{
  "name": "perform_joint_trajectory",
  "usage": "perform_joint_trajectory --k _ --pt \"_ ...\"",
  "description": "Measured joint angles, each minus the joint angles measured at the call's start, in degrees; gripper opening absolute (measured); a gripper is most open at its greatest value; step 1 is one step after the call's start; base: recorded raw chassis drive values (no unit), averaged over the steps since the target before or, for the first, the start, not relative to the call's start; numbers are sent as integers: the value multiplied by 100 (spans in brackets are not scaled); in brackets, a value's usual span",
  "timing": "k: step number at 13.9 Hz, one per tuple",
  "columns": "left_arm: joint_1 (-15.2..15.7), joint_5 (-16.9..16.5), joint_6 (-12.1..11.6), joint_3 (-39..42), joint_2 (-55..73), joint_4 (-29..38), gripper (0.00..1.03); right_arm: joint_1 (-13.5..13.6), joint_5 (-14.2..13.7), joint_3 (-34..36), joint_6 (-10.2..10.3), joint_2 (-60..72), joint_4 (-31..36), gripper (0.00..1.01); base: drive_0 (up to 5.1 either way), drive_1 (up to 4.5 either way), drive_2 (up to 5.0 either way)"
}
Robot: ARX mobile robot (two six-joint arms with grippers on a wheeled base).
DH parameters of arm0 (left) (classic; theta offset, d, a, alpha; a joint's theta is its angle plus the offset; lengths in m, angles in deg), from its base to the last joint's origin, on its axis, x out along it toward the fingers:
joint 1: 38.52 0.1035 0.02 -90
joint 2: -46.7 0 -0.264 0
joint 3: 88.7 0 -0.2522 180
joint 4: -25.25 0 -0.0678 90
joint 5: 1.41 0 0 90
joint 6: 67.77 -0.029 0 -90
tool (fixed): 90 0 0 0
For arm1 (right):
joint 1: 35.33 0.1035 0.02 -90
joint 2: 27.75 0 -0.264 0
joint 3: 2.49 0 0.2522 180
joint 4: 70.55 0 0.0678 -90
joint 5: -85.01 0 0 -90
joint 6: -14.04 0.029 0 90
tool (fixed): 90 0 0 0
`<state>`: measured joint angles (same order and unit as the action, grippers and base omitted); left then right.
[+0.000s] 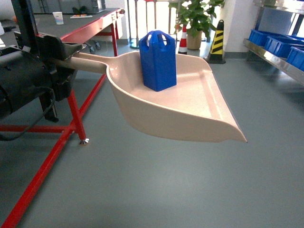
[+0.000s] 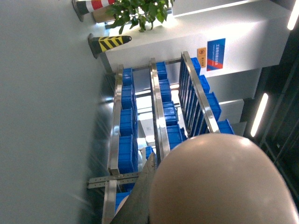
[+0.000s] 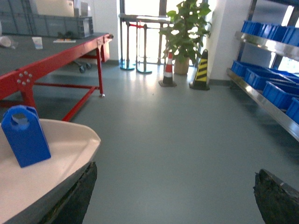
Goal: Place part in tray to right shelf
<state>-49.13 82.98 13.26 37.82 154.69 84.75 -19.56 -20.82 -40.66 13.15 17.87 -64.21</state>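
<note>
Part: a small bright-blue plastic block (image 1: 158,59) is stood upright, loose, in the pale beige dustpan-shaped tray (image 1: 190,111), judged light, rigid, liable to slide. The tray handle is gripped by the left gripper (image 1: 61,59); the right gripper (image 3: 175,196) is spread, empty.

part (image 1: 158,61): smooth blue plastic, slight sheen. tray (image 1: 199,111) under it: smooth beige plastic, semi-gloss. right shelf (image 3: 266,100): shiny bare metal.

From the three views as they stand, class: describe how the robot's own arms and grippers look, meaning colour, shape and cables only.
The left arm is a bulky matt-black housing with rounded casings and a black cable looping beneath it. The right gripper shows two dark, rough-textured fingers, one at each lower edge of its wrist view. No markings are readable.
</note>
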Motion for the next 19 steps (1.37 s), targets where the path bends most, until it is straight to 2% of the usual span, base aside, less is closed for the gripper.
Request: perform_joint_trajectory --k 10,19 --pt "0 -15 0 0 2 -2 14 2 2 0 0 0 15 98 2 433 -428" --pt "-7 -15 0 -2 20 2 14 4 2 0 0 0 17 98 -168 -168 -168"
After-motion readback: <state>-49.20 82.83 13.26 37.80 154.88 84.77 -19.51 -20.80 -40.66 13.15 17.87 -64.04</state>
